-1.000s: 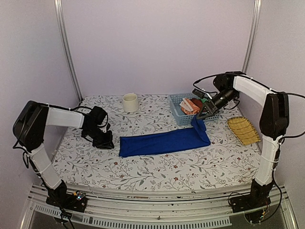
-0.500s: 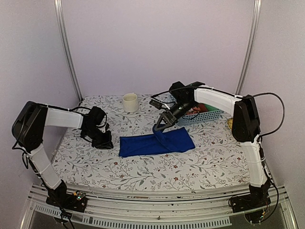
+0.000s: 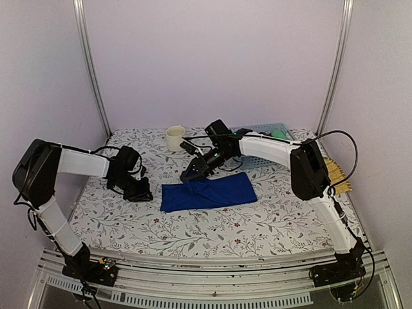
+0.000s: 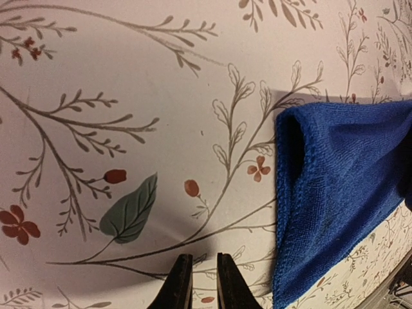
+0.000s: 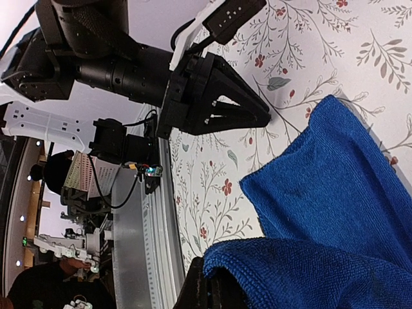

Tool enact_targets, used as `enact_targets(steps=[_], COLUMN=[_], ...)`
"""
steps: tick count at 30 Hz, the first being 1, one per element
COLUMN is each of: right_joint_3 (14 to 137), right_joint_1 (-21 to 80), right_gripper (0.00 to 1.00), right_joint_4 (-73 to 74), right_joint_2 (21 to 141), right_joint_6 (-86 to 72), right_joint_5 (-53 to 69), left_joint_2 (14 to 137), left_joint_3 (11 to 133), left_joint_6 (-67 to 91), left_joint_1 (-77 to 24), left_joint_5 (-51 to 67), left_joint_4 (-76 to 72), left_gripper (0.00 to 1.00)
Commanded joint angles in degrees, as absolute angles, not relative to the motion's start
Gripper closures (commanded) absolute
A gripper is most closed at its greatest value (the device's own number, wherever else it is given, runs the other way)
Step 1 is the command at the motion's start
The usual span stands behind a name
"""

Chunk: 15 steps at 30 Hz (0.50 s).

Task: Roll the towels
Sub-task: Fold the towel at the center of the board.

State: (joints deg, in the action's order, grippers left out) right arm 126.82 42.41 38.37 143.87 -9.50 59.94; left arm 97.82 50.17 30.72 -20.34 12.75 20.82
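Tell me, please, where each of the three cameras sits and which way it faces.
Top external: above and behind the bases, looking down on the table; both arms, left gripper beside the left end of the blue towel, right gripper on its far edge.
Left wrist: on the left arm, facing down at the table; own fingertips at bottom.
Right wrist: on the right arm, looking low across the table at the left gripper; own fingers at bottom.
Shared: all three show the towel.

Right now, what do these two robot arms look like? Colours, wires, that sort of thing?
The left arm and right arm match: white tubular links between bulky black joint housings. Each ends in a black two-finger claw, the left gripper and right gripper, with slim tapering fingers. Thin black cables loop along them. No markings are readable.
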Motion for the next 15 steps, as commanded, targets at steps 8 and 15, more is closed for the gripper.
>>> enact_targets(steps=[8,15], right_joint_3=[128.5,129.3], right_joint_1=[44.6,46.0], right_gripper=[0.97,0.73], right_joint_4=[25.9,23.1], right_joint_2=[149.4,151.7], right_joint_6=[-20.7,-21.7], right_joint_5=[61.3,61.9], left_joint_2=[99.6,99.0], left_joint_3=[46.6,46.6], left_joint_6=[31.1,31.1], left_joint_1=[-20.1,-20.0], left_joint_5=[12.1,11.8], left_joint_4=[24.5,24.9], left_gripper=[0.83,0.83])
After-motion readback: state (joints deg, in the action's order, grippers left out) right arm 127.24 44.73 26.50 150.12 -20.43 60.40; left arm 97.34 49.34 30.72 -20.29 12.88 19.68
